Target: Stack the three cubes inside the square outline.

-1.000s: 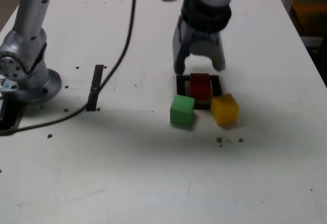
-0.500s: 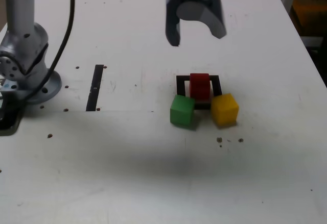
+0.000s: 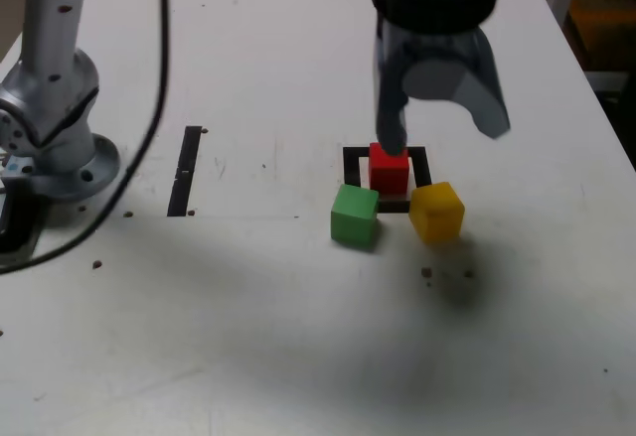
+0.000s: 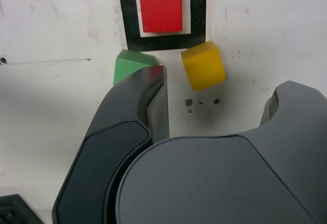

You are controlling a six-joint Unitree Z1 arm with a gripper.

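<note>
Red cube (image 3: pixel 390 170) sits alone inside the square outline (image 3: pixel 350 166). The gripper (image 3: pixel 442 123), wide and empty, has swung over toward the yellow cube (image 3: pixel 437 212), likely its next pick.

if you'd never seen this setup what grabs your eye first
Three bright cubes on the white table stand out: the red cube sits inside the black square outline, with the green cube and the yellow cube just outside its near edge, toward the camera in the exterior view. Above them hangs the big grey hand, open and empty. A thin black strip lies apart at the exterior view's left.
</note>
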